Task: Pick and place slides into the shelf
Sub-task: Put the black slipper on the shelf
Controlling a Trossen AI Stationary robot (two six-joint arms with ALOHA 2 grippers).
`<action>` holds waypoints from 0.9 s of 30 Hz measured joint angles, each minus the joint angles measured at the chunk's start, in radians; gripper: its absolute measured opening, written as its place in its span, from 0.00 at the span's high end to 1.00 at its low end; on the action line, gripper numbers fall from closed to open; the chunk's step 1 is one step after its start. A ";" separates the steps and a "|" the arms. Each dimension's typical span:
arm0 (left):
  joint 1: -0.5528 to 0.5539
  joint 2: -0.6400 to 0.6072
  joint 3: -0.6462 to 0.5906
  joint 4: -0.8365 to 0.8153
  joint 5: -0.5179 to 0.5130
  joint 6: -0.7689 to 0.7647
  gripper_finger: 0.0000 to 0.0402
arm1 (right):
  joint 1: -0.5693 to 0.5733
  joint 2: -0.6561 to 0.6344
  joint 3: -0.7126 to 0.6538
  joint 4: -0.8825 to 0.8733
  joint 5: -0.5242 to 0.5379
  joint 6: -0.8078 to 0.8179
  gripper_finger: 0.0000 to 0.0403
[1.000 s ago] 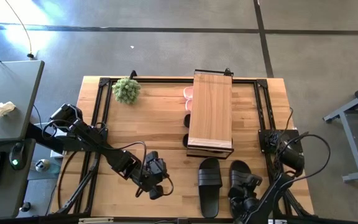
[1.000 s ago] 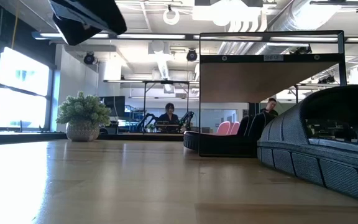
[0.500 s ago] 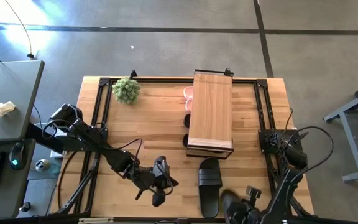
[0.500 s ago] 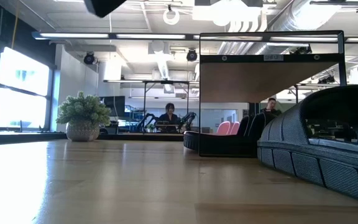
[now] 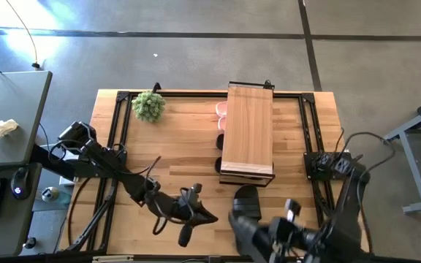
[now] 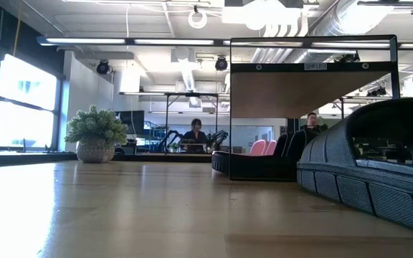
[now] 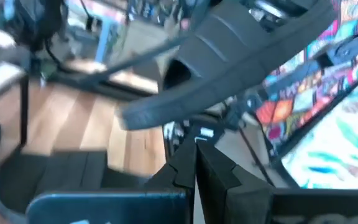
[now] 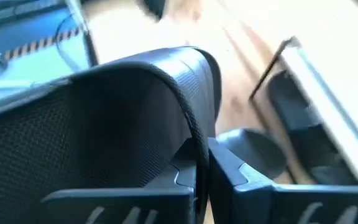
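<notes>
Right tool [image 5: 258, 232] is clamped on a black ribbed slide [image 8: 135, 118]; lift it clear of the other black slide [image 5: 245, 204] before swinging toward the light-wood shelf [image 5: 248, 131].

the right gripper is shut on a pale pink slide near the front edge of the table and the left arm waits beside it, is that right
Not quite. The slide in the right gripper is black, not pale pink, as the right wrist view shows. The rest holds: the gripper is shut on it near the table's front edge, with the left gripper waiting beside it.

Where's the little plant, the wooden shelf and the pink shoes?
plant [image 5: 148, 106], high view, leafy top.
shelf [image 5: 248, 128], high view, plank top.
pink slides [image 5: 221, 109], high view, part poking out beside the shelf.
</notes>
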 joint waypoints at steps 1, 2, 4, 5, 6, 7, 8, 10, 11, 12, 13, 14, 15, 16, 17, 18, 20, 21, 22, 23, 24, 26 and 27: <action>0.000 -0.010 0.000 0.007 -0.017 0.008 1.00 | -0.008 -0.018 -0.012 0.002 0.025 -0.005 1.00; -0.003 -0.021 0.000 0.007 -0.048 0.014 1.00 | -0.014 -0.041 -0.032 0.013 0.062 -0.043 1.00; -0.015 -0.050 0.000 -0.005 -0.146 0.038 1.00 | -0.031 -0.071 -0.041 0.008 0.147 -0.081 1.00; -0.021 -0.064 0.000 -0.008 -0.204 0.055 1.00 | -0.045 -0.088 -0.041 0.009 0.172 -0.100 1.00; -0.029 -0.079 0.000 -0.014 -0.263 0.078 1.00 | -0.060 -0.104 -0.040 0.012 0.195 -0.137 1.00; -0.039 -0.095 0.000 -0.014 -0.318 0.102 1.00 | -0.076 -0.118 -0.040 0.011 0.223 -0.173 1.00; -0.048 -0.111 0.000 -0.010 -0.371 0.123 1.00 | -0.096 -0.129 -0.040 0.009 0.255 -0.197 1.00; -0.064 -0.145 0.000 -0.008 -0.468 0.161 1.00 | -0.138 -0.145 -0.040 0.010 0.297 -0.245 1.00; -0.073 -0.160 0.000 -0.007 -0.503 0.179 1.00 | -0.161 -0.153 -0.040 0.010 0.312 -0.272 1.00; -0.081 -0.174 0.000 -0.007 -0.535 0.198 1.00 | -0.188 -0.160 -0.040 0.010 0.326 -0.294 1.00; -0.089 -0.186 0.000 -0.008 -0.563 0.220 1.00 | -0.216 -0.166 -0.040 0.010 0.338 -0.319 1.00; -0.097 -0.196 0.000 -0.008 -0.586 0.238 1.00 | -0.245 -0.171 -0.040 0.010 0.347 -0.345 1.00; -0.102 -0.205 0.000 -0.007 -0.603 0.252 1.00 | -0.274 -0.173 -0.040 0.010 0.358 -0.370 1.00; -0.107 -0.211 0.000 -0.007 -0.620 0.262 1.00 | -0.306 -0.173 -0.040 0.010 0.376 -0.388 1.00; -0.111 -0.216 0.000 -0.007 -0.636 0.271 1.00 | -0.339 -0.172 -0.040 0.010 0.397 -0.396 1.00; -0.115 -0.219 0.000 -0.007 -0.646 0.277 1.00 | -0.372 -0.171 -0.040 0.010 0.423 -0.398 1.00; -0.112 -0.219 0.000 -0.007 -0.659 0.281 1.00 | -0.443 -0.171 -0.040 0.010 0.482 -0.408 1.00; -0.111 -0.219 0.000 -0.008 -0.664 0.280 1.00 | -0.479 -0.171 -0.040 0.010 0.515 -0.413 1.00; -0.110 -0.219 0.000 -0.009 -0.668 0.280 1.00 | -0.515 -0.171 -0.040 0.010 0.545 -0.413 1.00; -0.101 -0.219 0.000 -0.009 -0.673 0.280 1.00 | -0.554 -0.171 -0.040 0.010 0.566 -0.413 1.00; -0.090 -0.215 0.000 -0.009 -0.678 0.280 1.00 | -0.593 -0.171 -0.040 0.010 0.576 -0.413 1.00; -0.068 -0.209 0.000 -0.020 -0.678 0.277 1.00 | -0.665 -0.171 -0.040 0.010 0.575 -0.412 1.00; -0.055 -0.207 0.000 -0.022 -0.678 0.276 1.00 | -0.700 -0.171 -0.040 0.010 0.573 -0.407 1.00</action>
